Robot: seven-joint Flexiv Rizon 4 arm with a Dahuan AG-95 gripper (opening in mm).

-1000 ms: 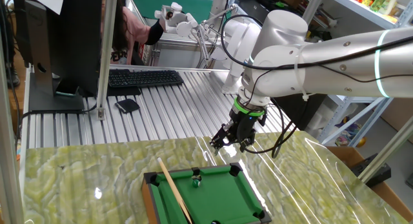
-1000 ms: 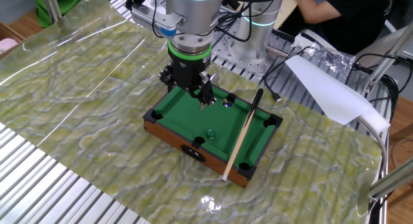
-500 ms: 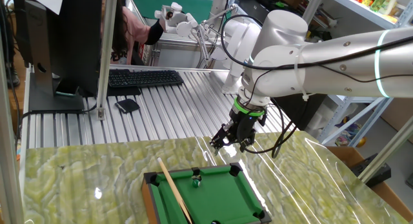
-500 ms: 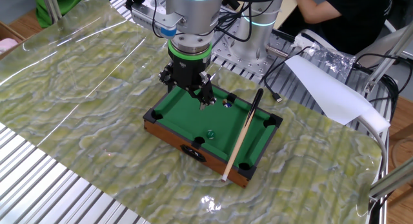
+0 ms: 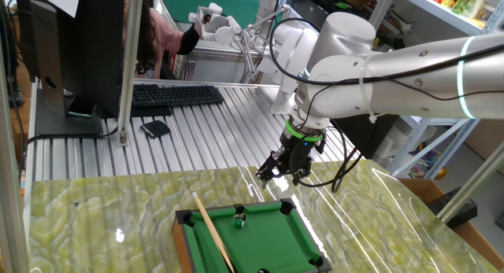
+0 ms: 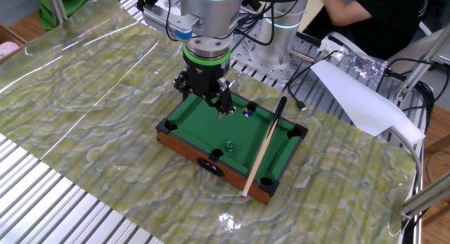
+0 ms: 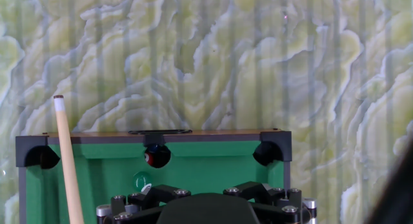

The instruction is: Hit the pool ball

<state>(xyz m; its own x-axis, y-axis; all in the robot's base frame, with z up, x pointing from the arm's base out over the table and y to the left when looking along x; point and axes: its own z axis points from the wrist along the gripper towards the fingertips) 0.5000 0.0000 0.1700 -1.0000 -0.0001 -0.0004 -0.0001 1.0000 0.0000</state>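
Note:
The pool ball [image 6: 247, 112], small and dark with a whitish spot, lies on the green felt by the far long rail of the mini pool table [image 6: 184, 140]. In one fixed view the pool ball [image 5: 240, 219] sits near the table's back edge. My gripper [image 6: 204, 98] hovers open over the table's far left part, and its right finger stands just left of the ball. From the side the gripper [image 5: 283, 177] hangs above the back rail. The wooden cue stick [image 6: 264, 147] lies across the table's right end. In the hand view the gripper [image 7: 205, 199] shows only its base.
A small green ball [image 6: 229, 144] rests mid-felt, and the hand view shows the green ball [image 7: 142, 181] too. A red-and-black ball [image 7: 153, 158] sits in a side pocket. Green marbled cloth [image 6: 91, 82] covers the table. A keyboard [image 5: 175, 94] and monitor [image 5: 75, 45] stand behind.

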